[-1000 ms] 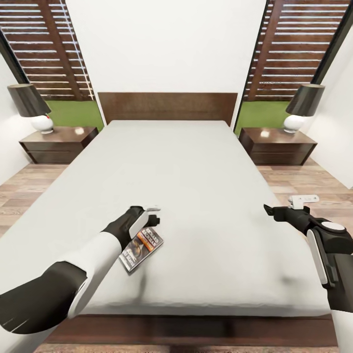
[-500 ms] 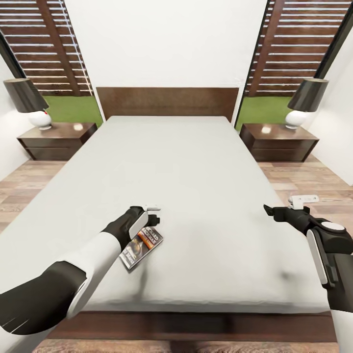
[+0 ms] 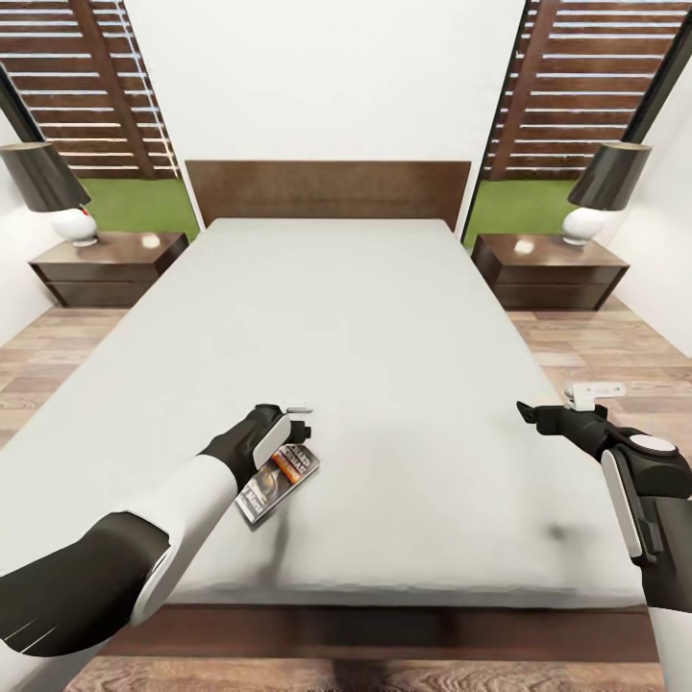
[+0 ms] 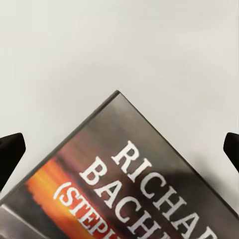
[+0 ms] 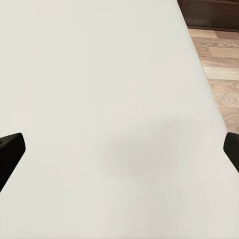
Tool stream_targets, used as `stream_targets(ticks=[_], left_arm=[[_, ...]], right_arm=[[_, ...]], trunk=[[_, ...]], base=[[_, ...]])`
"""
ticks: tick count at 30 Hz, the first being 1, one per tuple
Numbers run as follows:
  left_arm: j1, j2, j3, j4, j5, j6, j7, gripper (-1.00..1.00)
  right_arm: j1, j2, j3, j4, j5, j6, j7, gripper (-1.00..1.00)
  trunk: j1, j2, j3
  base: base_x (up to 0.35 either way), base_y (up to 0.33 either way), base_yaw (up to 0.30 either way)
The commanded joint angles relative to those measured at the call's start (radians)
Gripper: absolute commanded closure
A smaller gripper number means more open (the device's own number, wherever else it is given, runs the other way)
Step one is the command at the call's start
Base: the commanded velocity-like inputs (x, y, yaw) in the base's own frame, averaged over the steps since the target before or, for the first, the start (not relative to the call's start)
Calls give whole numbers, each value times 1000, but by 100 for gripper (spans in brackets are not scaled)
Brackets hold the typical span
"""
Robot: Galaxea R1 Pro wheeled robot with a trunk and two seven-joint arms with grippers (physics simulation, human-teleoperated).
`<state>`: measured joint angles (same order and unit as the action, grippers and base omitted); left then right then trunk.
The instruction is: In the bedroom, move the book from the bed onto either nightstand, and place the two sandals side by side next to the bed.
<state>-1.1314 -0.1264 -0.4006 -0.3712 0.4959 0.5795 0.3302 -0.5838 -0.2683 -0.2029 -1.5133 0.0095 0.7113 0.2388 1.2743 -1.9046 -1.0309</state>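
the left gripper (image 3: 300,415) hangs just above the book (image 3: 279,475), which lies flat on the near part of the bed (image 3: 384,317), corner pointing up the mattress. in the left wrist view the two fingertips (image 4: 10,152) sit wide apart at the edges of the picture with the book's (image 4: 134,189) cover between and below them, so the gripper is spread and holding nothing. the right gripper (image 3: 527,413) hovers over the bed's right edge, also spread, with bare mattress under it and the wood floor (image 5: 219,64) just beside.

over the last second both arms and the book keep their places in the head view, while the headboard (image 3: 327,192), the nightstands (image 3: 548,272) and the lamps (image 3: 601,192) slide up and outward. that reads as the camera or base moving, probably easing toward the bed, not the things shifting.

for the task, the book is not yet grasped. the reach is being settled first.
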Motion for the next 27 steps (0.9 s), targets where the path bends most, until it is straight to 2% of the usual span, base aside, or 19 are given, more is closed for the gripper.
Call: stream_targets(ticks=[1,27], left_arm=[[-1,1,-8,-2,11,3,8,-100],[-1,1,-8,-3,9,2,9,-100]], right_arm=[[-1,0,-1,-1,1,5,5,-100],[-1,0,-1,2,2,5,5,-100]], trunk=[[0,0,-2],[0,0,-38]], base=[[0,0,0],[0,0,0]])
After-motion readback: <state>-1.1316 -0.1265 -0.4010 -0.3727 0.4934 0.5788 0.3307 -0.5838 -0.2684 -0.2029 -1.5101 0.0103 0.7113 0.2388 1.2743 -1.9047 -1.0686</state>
